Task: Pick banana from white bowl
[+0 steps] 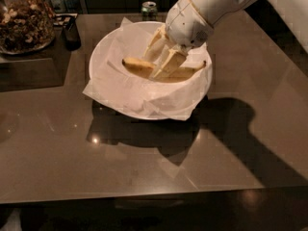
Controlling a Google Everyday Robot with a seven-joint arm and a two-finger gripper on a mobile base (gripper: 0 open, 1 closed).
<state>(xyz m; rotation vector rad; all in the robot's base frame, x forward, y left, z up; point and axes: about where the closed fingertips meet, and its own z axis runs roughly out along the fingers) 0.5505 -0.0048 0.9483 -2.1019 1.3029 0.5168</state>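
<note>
One arm, white and smooth-shelled (226,1), comes in from the upper right and ends in the gripper (153,65), which is tilted down and to the left inside the wide, shallow round white bowl (91,64). Its two pale yellow padded fingers (168,64) straddle the curved yellow banana (137,67) near its middle, one finger on the far side and one on the near side, closed in against the fruit so that it is gripped between them. The banana lies lengthwise across the centre of the bowl, the dark-tipped end pointing left and the other end pointing right, above the crumpled white paper lining (120,88); whether it touches the paper or hangs just clear cannot be told. The paper spills over the bowl's near and left rim. The bowl stands on a glossy brown tabletop (144,167). At the far left a glass jar of mixed nuts (24,18) stands well apart from the bowl, with a small dark container (71,32) between them. A green drinks can (149,8) stands just behind the bowl's far rim.
</note>
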